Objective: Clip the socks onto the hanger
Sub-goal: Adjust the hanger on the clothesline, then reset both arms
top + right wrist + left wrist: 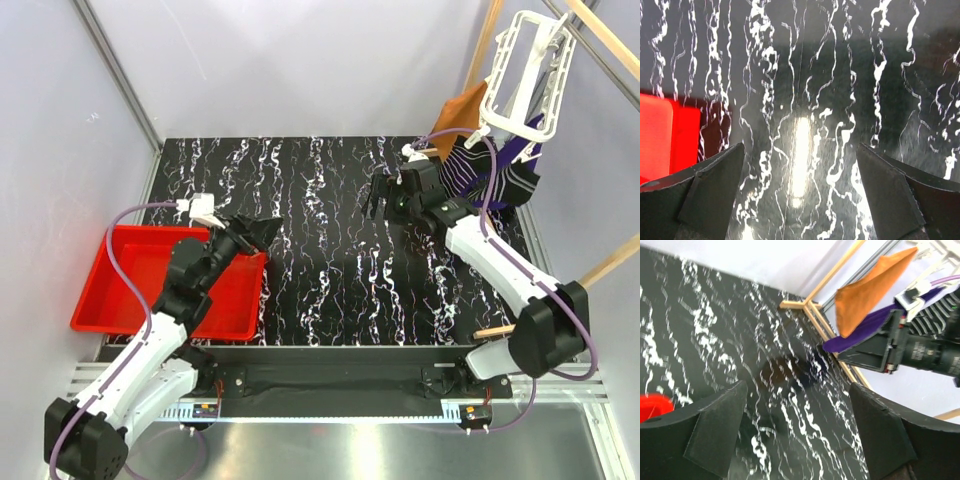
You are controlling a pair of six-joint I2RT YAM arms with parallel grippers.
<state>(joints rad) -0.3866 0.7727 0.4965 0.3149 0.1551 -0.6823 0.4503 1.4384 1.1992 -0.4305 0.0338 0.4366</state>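
Left arm (150, 352) rises from its base with the elbow bent; the left gripper (258, 233) points inward and to the right, its fingers (715, 432) spread wide. Right arm (497, 262) stretches forward and to the left; the right gripper (379, 198) faces the left one from well apart, its fingers (710, 195) likewise spread wide.

Table (330, 230) centre passable; red tray (125, 285) left, hanger (530, 22) right
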